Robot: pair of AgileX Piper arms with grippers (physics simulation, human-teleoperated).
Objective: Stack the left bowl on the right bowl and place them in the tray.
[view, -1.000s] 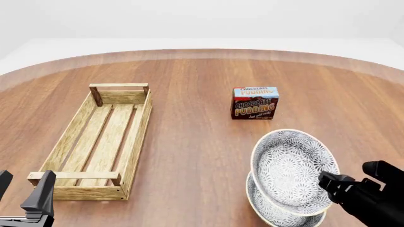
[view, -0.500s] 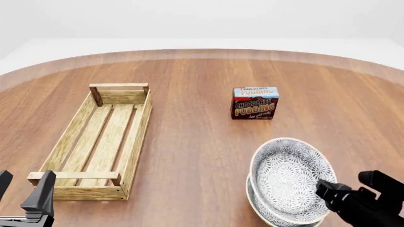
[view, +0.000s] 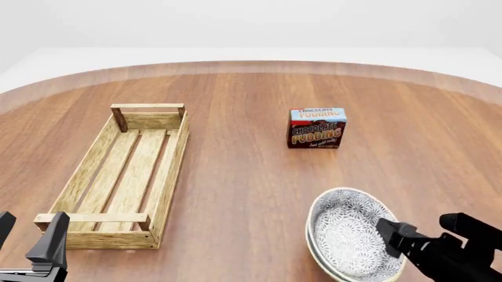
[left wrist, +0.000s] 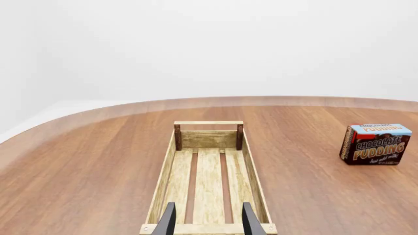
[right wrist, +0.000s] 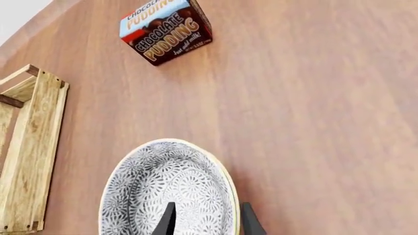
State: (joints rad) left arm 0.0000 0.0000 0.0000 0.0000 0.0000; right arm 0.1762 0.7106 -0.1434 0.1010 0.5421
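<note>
Only the box [view: 317, 128] reads "CHOCOLATE PUDDING"; right gripper [right wrist: 205, 218] is open around the stacked bowls' [view: 345, 232] rim.

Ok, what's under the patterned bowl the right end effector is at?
The patterned bowl sits nested in a second bowl, of which only a rim crescent shows; its inside is covered. The right end effector is open around the top rim.

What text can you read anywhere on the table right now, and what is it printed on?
"CHOCOLATE PUDDING" on the front face of the pudding box.
"CHOCOLATE PUDDING" again on the box's top face, outlined in white on light blue.
A small cursive line under the front title: "Just add milk!"
The bowls, the tray and the table carry no writing.
</note>
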